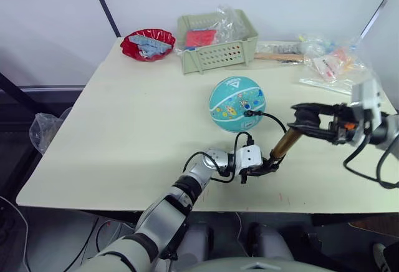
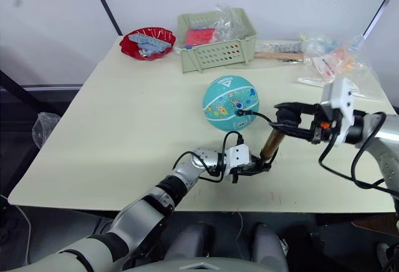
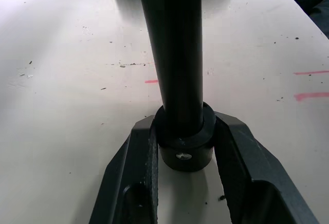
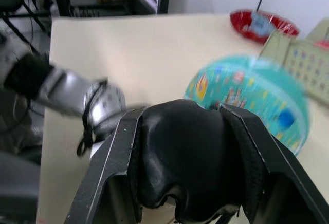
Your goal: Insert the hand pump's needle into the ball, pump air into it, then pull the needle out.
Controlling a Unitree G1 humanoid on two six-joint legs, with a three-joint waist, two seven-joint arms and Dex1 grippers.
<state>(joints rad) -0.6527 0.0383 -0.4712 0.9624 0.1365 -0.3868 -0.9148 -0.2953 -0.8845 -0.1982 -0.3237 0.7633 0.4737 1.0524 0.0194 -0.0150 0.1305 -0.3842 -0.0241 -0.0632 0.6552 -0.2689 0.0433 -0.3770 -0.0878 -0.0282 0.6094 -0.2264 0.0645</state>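
The needle itself is too small to make out where the thin black hose (image 1: 267,116) meets the teal cartoon-printed ball (image 1: 237,103). The left end effector (image 1: 260,170) clamps the brass-gold hand pump's (image 1: 285,145) base cap; the right end effector (image 1: 305,120) grips its black T-handle, both above the cream table (image 1: 124,135), ball just beyond them.

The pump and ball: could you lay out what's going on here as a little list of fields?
ball: teal ball on the table
pump: pump tilted, base low, handle high
left hand: left hand shut on pump base
right hand: right hand shut on pump handle
hose: black hose runs to the ball's near side
needle: too small to tell
behind: green basket, red bowl
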